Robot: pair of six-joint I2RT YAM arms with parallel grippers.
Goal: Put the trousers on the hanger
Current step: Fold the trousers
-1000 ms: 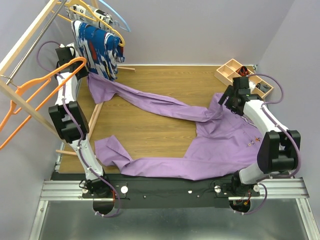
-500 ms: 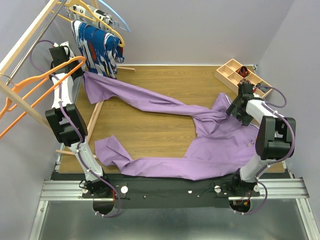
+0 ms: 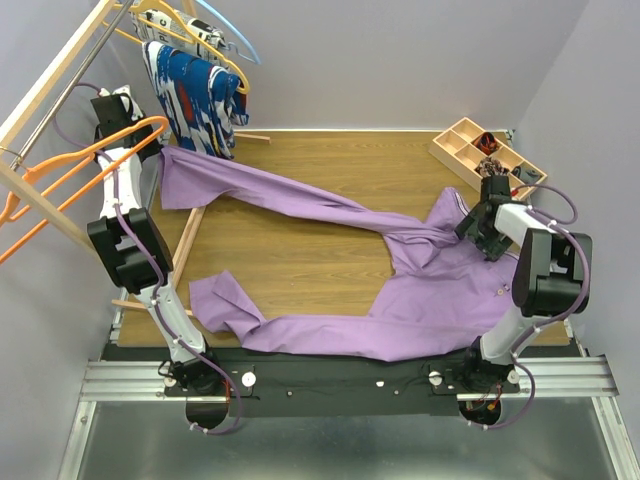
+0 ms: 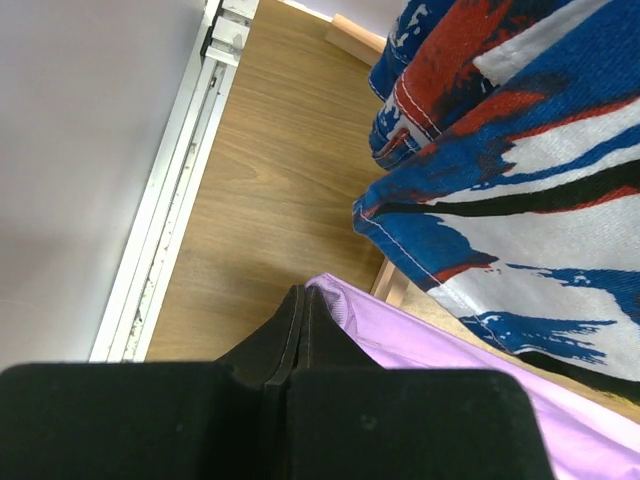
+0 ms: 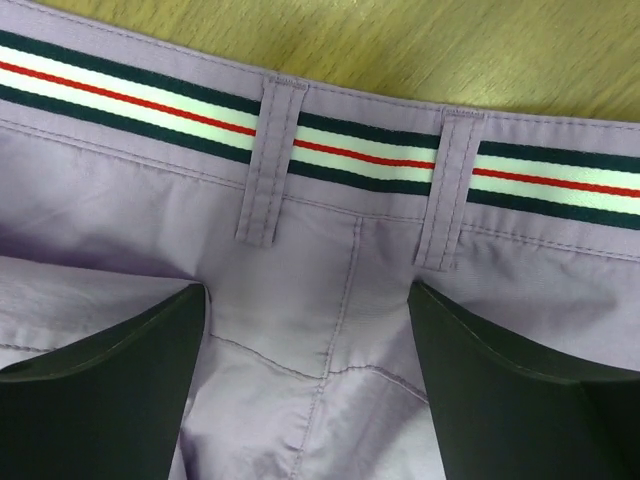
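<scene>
The lilac trousers [image 3: 420, 290] lie spread over the wooden table, one leg stretching to the far left. My left gripper [image 3: 156, 146] is shut on that leg's end [image 4: 345, 310], holding it beside the bright orange hanger [image 3: 100, 149], which hangs from the rack at the left. In the left wrist view the black fingers [image 4: 298, 330] are pressed together with lilac cloth pinched at their tips. My right gripper [image 3: 487, 235] stands open just above the waistband [image 5: 360, 160], its striped band and two belt loops beyond the fingertips. Between its fingers [image 5: 130, 390] lies flat cloth.
A wooden clothes rack [image 3: 60, 70] stands at the far left with a blue, white and red patterned garment [image 3: 200, 95] and a light blue hanger [image 3: 240, 45]. The rack's base bar [image 3: 190, 235] lies on the table. A wooden compartment tray [image 3: 475, 145] sits at the far right.
The left gripper has pulled the trouser leg end further left toward the rack. The right arm has folded back and its open gripper has come down over the waistband.
</scene>
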